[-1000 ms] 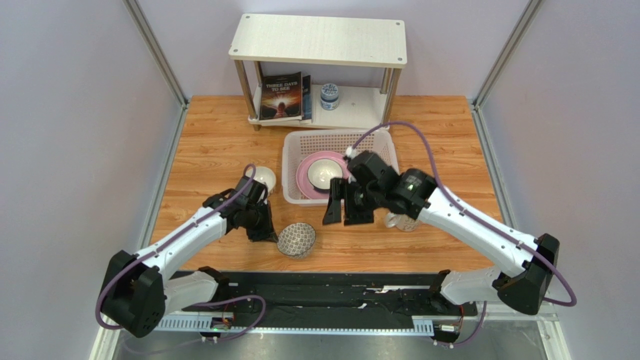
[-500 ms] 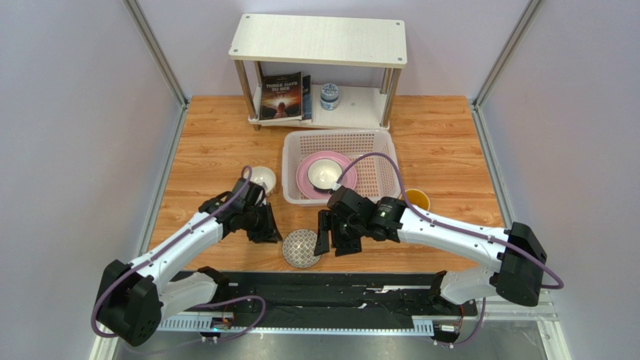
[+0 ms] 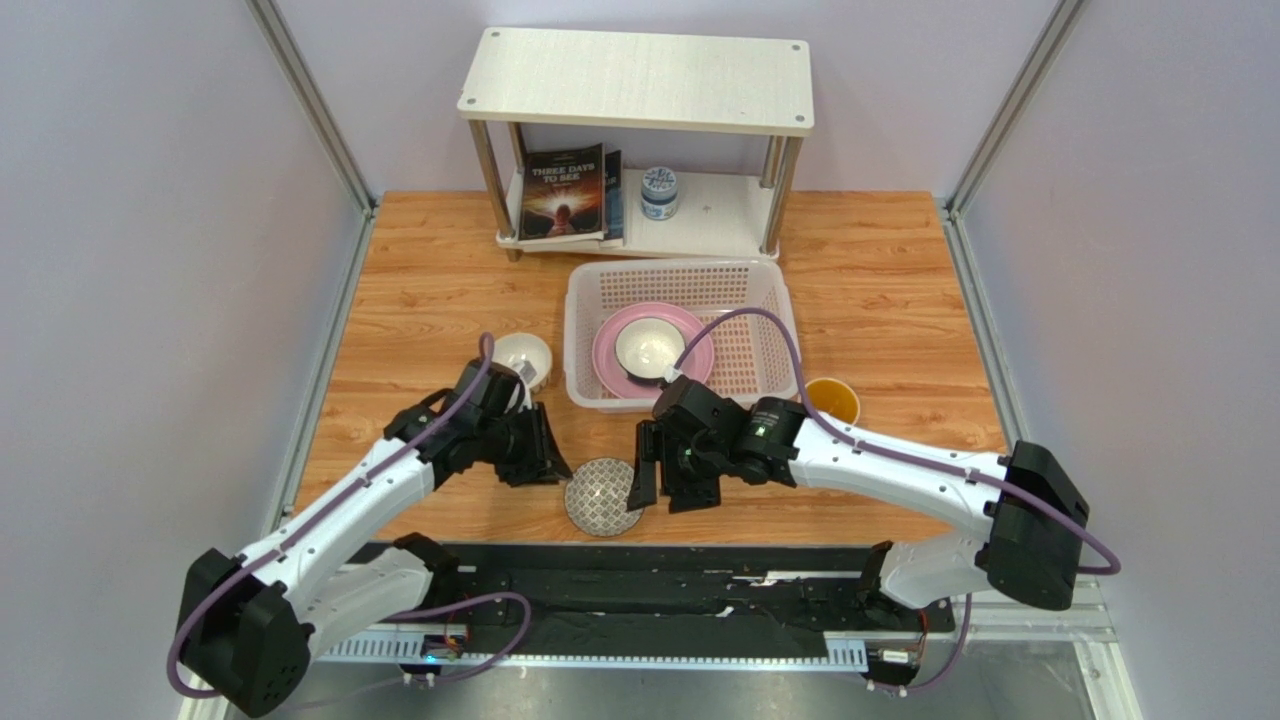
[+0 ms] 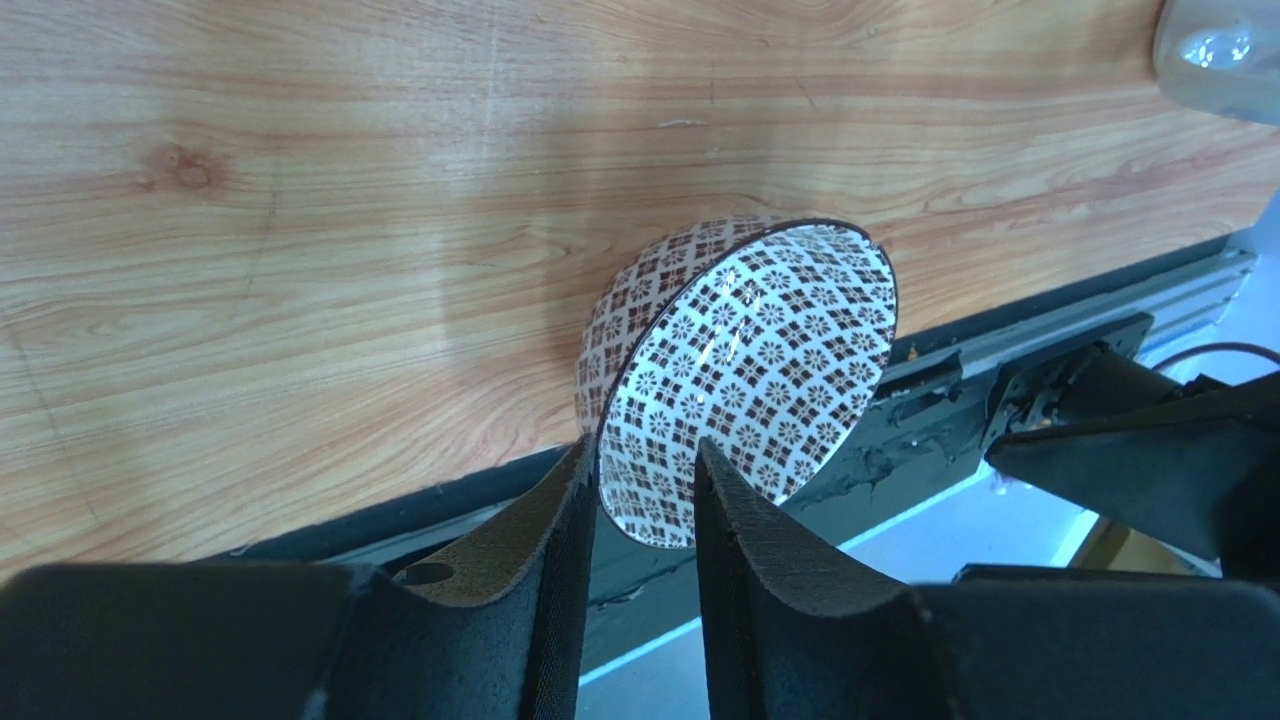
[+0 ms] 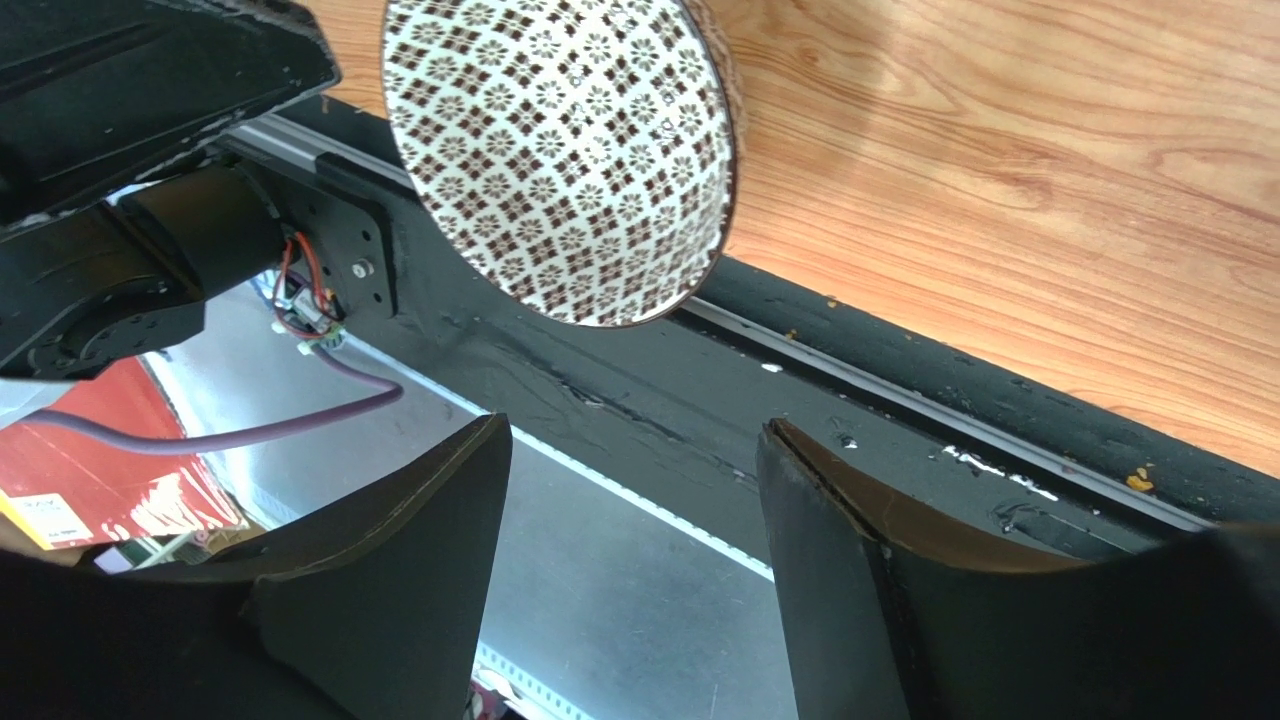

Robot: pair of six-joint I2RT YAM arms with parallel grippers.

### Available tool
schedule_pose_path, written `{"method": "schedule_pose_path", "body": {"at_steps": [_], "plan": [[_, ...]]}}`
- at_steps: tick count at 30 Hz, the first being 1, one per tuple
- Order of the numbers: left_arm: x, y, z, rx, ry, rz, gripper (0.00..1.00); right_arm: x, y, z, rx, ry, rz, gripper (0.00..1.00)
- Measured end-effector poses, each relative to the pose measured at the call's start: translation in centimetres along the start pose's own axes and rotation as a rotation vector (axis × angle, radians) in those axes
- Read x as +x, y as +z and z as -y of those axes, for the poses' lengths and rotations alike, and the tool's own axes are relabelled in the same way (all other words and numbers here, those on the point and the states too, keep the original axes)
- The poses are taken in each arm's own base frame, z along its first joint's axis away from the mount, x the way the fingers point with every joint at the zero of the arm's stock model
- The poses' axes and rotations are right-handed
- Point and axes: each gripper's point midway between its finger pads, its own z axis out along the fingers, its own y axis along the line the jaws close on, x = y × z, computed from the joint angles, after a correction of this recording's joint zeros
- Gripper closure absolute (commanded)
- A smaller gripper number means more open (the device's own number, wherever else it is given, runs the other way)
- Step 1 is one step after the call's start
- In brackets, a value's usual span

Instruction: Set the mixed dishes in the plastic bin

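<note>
Sitting low-centre in the top view, right at the near edge of the table (image 3: 421,285), the dark-patterned bowl (image 3: 603,497) is resting mouth-up, outside the bin, with a gripper on each side. The left gripper (image 4: 643,480) is straddling its rim: fingers (image 4: 556,525) are standing partly open with a narrow gap, the rim is showing in that gap close to the outer finger, and they are not visibly clamping it. I can't tell if one pad is touching. The right gripper (image 5: 634,432) is hovering just right of the bowl, wide open and holding nothing, with the bowl ahead of its tips, not between them. My read is that this is the bowl pickup and either arm could be taking it. The bowl is looking like glazed ceramic, so I'm expecting it to be stiff, slick, fairly heavy for a pinch and chip-prone. I'm suggesting a grip across the wall at the rim, one finger inside and one outside, seated deep. The edge is the risk, since a sideways nudge could be sending it onto the black rail. Further up, a small white bowl (image 3: 523,357) is sitting on the table left of the bin, and the white mug (image 3: 831,401), yellow inside, is sitting at the bin's lower-right corner, both still outside. The plastic bin (image 3: 751,278) is holding the pink plate (image 3: 613,360), with the second white bowl (image 3: 651,348) on it. At the top, the shelf (image 3: 639,75) is carrying a book (image 3: 564,192) and a jar (image 3: 658,192).
</note>
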Motion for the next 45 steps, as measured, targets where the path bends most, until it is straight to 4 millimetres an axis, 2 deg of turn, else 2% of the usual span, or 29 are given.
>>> {"method": "schedule_pose_path", "body": {"at_steps": [9, 18, 22, 23, 25, 26, 27, 36, 39, 42, 43, 44, 45], "plan": [[2.7, 1.6, -0.3, -0.048, 0.05, -0.098, 0.64, 0.6, 0.8, 1.1, 0.019, 0.022, -0.01, 0.34], [2.8, 2.7, -1.1, -0.101, 0.042, -0.104, 0.66, 0.4, 0.8, 0.9, 0.01, 0.024, -0.003, 0.34], [3.1, 3.5, -1.5, -0.106, 0.031, -0.109, 0.74, 0.2, 1.2, 0.7, 0.001, 0.023, 0.005, 0.34], [3.2, 3.7, -1.6, -0.107, 0.028, -0.112, 0.81, 0.2, 1.5, 0.7, 0.001, 0.023, 0.005, 0.34], [3.4, 4.0, -1.7, -0.107, 0.019, -0.116, 0.87, 0.2, 2.1, 0.9, 0.006, 0.023, 0.003, 0.34], [3.4, 4.1, -1.7, -0.107, 0.021, -0.115, 0.95, 0.2, 2.5, 1.2, 0.015, 0.024, 0.001, 0.34], [3.4, 4.1, -1.7, -0.108, 0.017, -0.115, 0.98, 0.3, 2.8, 1.4, 0.024, 0.025, -0.002, 0.34], [3.1, 4.2, -1.8, -0.117, 0.02, -0.097, 1.0, -0.2, 5.0, 2.7, 0.085, 0.03, 0.014, 0.35], [3.2, 4.2, -1.8, -0.117, 0.022, -0.097, 1.0, -0.3, 6.0, 3.1, 0.111, 0.035, 0.011, 0.41], [3.2, 3.9, -1.8, -0.114, 0.023, -0.095, 0.96, -0.6, 7.2, 3.1, 0.137, 0.05, 0.006, 0.69], [3.3, 3.8, -1.8, -0.114, 0.026, -0.093, 0.88, -0.7, 7.4, 3.0, 0.138, 0.05, 0.006, 0.93], [3.2, 3.7, -1.8, -0.112, 0.026, -0.09, 0.84, -0.8, 7.6, 2.8, 0.136, 0.051, 0.008, 0.97], [3.3, 3.5, -1.6, -0.106, 0.028, -0.09, 0.72, -1.2, 7.8, 2.2, 0.12, 0.064, 0.017, 0.99]]}}
